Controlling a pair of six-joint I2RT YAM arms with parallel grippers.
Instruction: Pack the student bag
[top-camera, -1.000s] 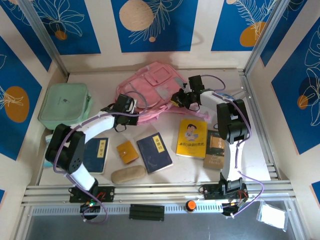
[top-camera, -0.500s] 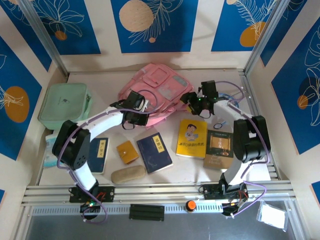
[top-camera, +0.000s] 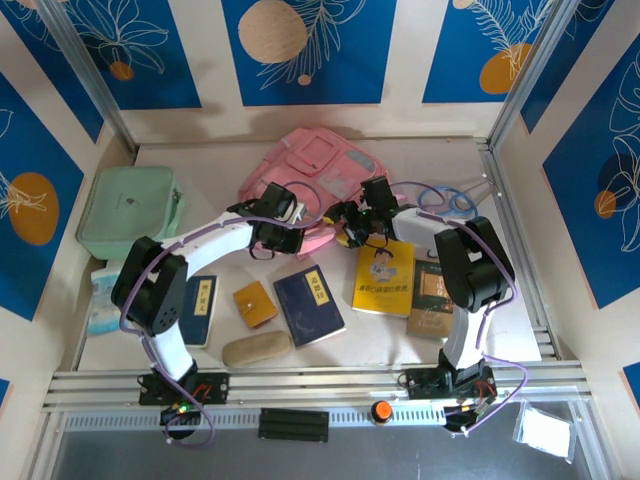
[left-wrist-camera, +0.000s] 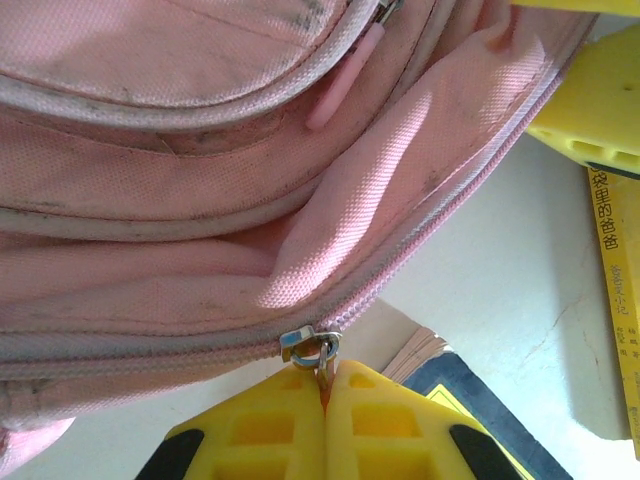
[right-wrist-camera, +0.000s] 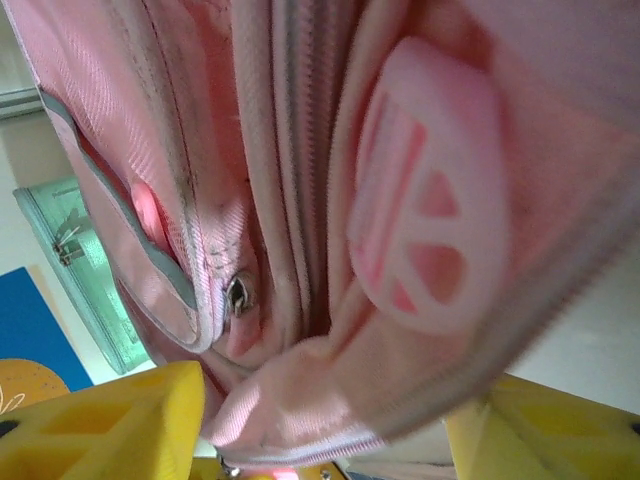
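The student bag (top-camera: 315, 170) is a pink backpack lying flat at the back middle of the table. My left gripper (top-camera: 291, 236) is at its near edge, shut on the metal zip pull (left-wrist-camera: 318, 350) of the long zipper; the yellow fingers (left-wrist-camera: 270, 430) press together under the slider. My right gripper (top-camera: 347, 222) is at the bag's near right corner, facing the left one. It is open, its yellow fingers (right-wrist-camera: 120, 420) wide apart, and a fold of the bag (right-wrist-camera: 300, 150) with a zipper edge lies between them. A pink strap buckle (right-wrist-camera: 430, 230) sits just above that fold.
A mint green zip case (top-camera: 130, 212) lies at the left. Near the arms lie a yellow book (top-camera: 384, 275), a brown book (top-camera: 435, 298), a dark blue book (top-camera: 309, 305), an orange wallet (top-camera: 255, 304), a tan case (top-camera: 256, 349) and a blue notebook (top-camera: 198, 310).
My right gripper opened, swung out to the right, then came back left onto the bag's near corner. My left gripper slid right along the bag's edge with the zip pull.
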